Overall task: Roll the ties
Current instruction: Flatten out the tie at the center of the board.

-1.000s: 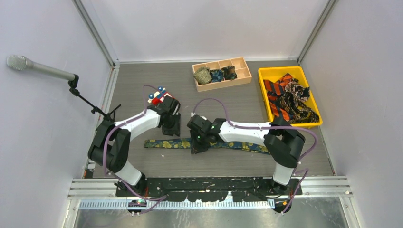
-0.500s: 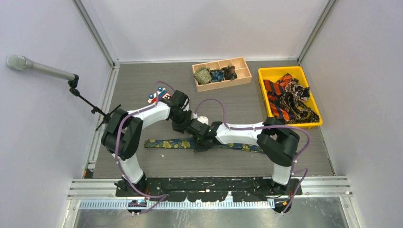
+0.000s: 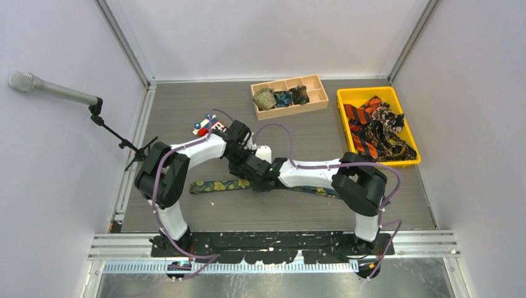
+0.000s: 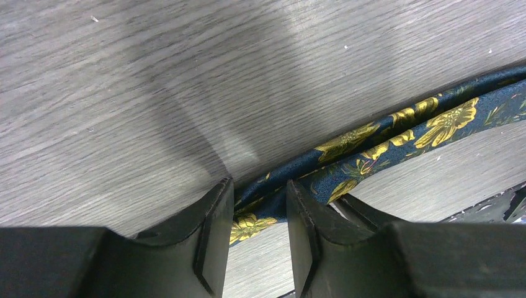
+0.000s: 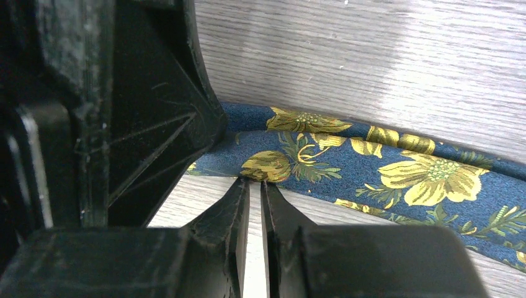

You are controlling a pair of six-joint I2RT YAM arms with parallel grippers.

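Plainly, you are near the start of this tie, not its end. Between your fingers lies the navy fabric necktie with yellow-gold flowers (image 5: 428,180). It is stretched along the grey wood-grain table (image 4: 155,74) and runs out to either side of both grippers, with no coil in it yet.

Your left gripper (image 4: 258,189) has its fingers half spread astride a doubled stretch of that tie. Cloth reaches from one finger to the other, but whether they squeeze it cannot be told. Your right gripper (image 5: 254,183), just beside it, has its fingers all but pressed together, tips at the tie's near edge. Whether any cloth is caught there cannot be told either.

Just beyond the left fingers sits the red-and-blue toy phone (image 3: 208,126), no part of the job. Farther off, beyond and right of the fingers, three small coiled ties (image 3: 283,98) sit in the shallow pale wooden tray (image 3: 288,112); that much looks finished. Right of it, the yellow plastic bin (image 3: 345,96) holds a heap of loose orange-and-black striped and dark patterned ties (image 3: 375,127), which by my judgement remain to be rolled.
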